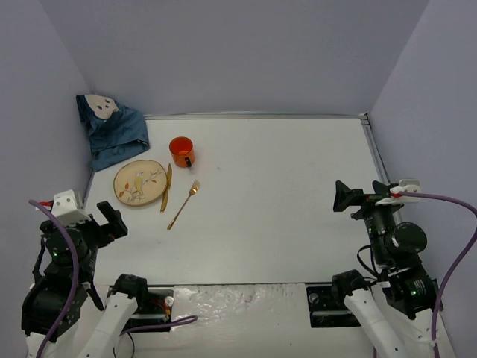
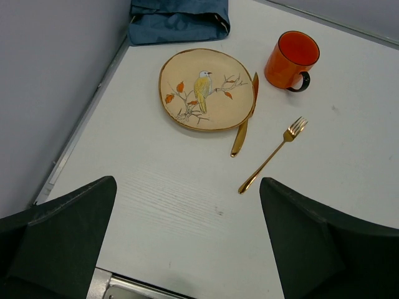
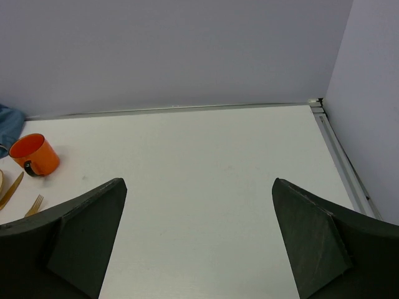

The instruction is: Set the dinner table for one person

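Between lavender-grey walls (image 1: 223,52), the white desk (image 1: 283,194) is spread. A plate (image 1: 140,182), knife (image 1: 165,188), fork (image 1: 183,203) and orange mug (image 1: 181,151) are grouped toward its far left. Empty, the left claw (image 2: 188,182) and right claw (image 3: 199,182) are held wide apart.

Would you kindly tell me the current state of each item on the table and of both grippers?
plate: flat on the dinner table, empty.
knife: lying flat, blade touching the plate's right rim.
fork: lying flat, apart from the knife.
mug: upright, looks empty.
blue cloth: crumpled in the far left corner.
left gripper: open, holding nothing.
right gripper: open, holding nothing.
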Controlling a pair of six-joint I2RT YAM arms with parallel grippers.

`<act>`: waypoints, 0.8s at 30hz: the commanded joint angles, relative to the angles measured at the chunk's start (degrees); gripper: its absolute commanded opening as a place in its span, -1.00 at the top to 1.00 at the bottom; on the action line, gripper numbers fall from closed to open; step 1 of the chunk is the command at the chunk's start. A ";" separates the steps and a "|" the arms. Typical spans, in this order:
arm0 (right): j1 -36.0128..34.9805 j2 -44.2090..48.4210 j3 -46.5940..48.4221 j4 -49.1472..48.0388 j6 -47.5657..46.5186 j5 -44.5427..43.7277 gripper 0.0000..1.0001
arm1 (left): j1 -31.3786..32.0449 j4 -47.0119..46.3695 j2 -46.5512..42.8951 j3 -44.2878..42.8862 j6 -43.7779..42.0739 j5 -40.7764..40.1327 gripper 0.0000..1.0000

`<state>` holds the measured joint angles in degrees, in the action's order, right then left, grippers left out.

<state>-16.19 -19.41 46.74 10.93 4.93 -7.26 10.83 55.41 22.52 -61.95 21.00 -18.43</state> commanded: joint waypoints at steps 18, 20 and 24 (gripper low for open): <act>-0.16 -30.33 9.79 -1.00 5.71 14.06 -1.00 | -14.49 -32.56 54.38 -17.34 13.94 6.63 -0.94; -0.22 -32.52 10.42 -1.17 6.02 14.62 -1.00 | -15.88 -36.40 59.54 -20.95 13.98 5.97 -0.94; -0.16 -35.53 10.67 -2.71 6.83 17.49 -1.00 | -18.90 -40.66 71.47 -27.38 14.78 6.29 -0.94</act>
<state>-16.19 -53.17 54.49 12.23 10.84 6.64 -5.87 25.14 86.57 -81.89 33.56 -12.71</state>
